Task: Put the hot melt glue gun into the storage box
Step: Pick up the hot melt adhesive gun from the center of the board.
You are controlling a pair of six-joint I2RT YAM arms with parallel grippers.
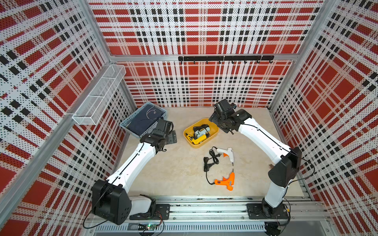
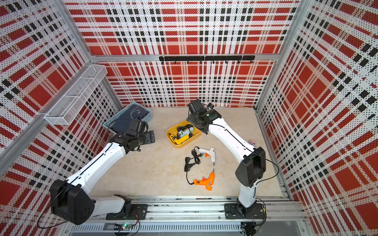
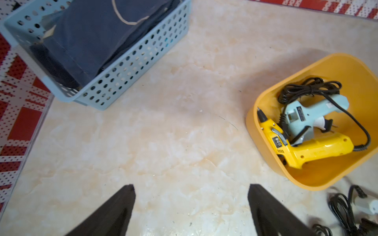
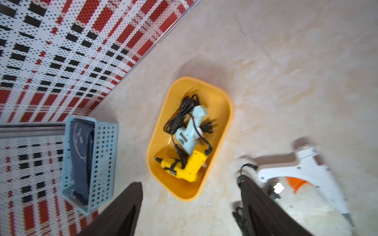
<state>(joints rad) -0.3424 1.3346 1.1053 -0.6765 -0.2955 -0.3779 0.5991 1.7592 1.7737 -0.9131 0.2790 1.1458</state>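
Left fingers (image 3: 114,214) and right fingers (image 4: 122,208) gape wide, empty. Two glue guns (image 3: 302,114) lie inside the storage box (image 3: 347,67), two more (image 1: 227,152) just beside it.

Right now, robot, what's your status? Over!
Left end effector, right end effector: open, empty. Storage box holds pale blue glue gun and yellow glue gun; white glue gun and orange glue gun lie on table. Nothing blocking; cords trail beside them.

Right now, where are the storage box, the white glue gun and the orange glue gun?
storage box (image 1: 198,144): in a top view, on its near wall.
white glue gun (image 1: 230,154): in a top view, on its barrel.
orange glue gun (image 1: 230,179): in a top view, on its body.
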